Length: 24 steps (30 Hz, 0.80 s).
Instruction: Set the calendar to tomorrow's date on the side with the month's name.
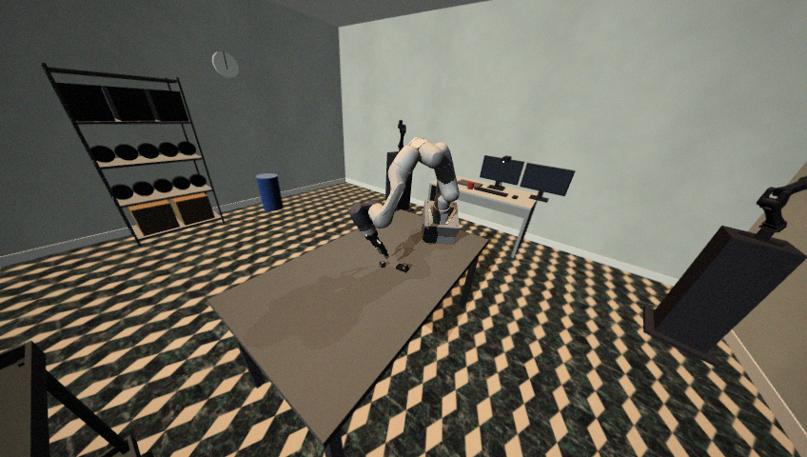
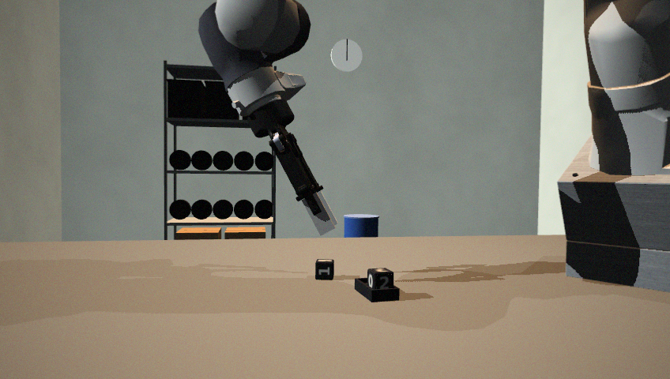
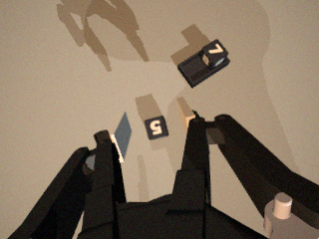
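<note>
A black cube (image 1: 382, 264) (image 2: 324, 269) (image 3: 156, 127) lies on the table outside the tray. Its top shows 5; the side facing the exterior camera shows a 1 turned sideways. The black tray (image 2: 385, 295) (image 3: 191, 79) lies flat beside it. A second black cube (image 2: 381, 279) (image 3: 215, 53) stands in one end of the tray, with 7 on top and upright 0 and 2 on two sides in the exterior view. The tray's other end is empty. No month name is readable. My gripper (image 1: 387, 258) (image 2: 327, 229) (image 3: 153, 115) is open and empty, tilted, above the loose cube.
The arm's base block (image 1: 440, 230) (image 2: 601, 220) stands at one end of the table (image 1: 340, 317) (image 2: 235, 343). The tray with its cube is the nearest obstacle to the loose cube. A shelf, a blue barrel (image 1: 268, 192) (image 2: 361, 226) and a desk stand away from the table.
</note>
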Motion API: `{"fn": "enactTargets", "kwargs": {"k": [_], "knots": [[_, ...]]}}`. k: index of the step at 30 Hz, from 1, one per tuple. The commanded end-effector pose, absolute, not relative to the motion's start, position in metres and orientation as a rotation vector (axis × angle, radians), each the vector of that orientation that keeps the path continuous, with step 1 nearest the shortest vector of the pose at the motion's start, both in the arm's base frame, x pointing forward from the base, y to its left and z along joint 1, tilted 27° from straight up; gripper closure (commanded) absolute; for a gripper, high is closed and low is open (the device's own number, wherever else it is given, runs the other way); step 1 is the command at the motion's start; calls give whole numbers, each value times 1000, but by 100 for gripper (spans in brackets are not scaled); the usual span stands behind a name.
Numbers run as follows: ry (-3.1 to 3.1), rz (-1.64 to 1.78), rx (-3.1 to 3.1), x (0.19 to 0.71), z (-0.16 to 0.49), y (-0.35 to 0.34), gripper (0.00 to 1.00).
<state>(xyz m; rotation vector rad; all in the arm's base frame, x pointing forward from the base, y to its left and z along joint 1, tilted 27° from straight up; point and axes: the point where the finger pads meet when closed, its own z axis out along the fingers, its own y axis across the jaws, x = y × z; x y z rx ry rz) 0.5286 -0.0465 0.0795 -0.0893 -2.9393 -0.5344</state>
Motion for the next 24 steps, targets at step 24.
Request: {"fn": "enactTargets", "kwargs": {"k": [24], "knots": [[-3390, -617, -182, 534, 82, -45, 60]]}}
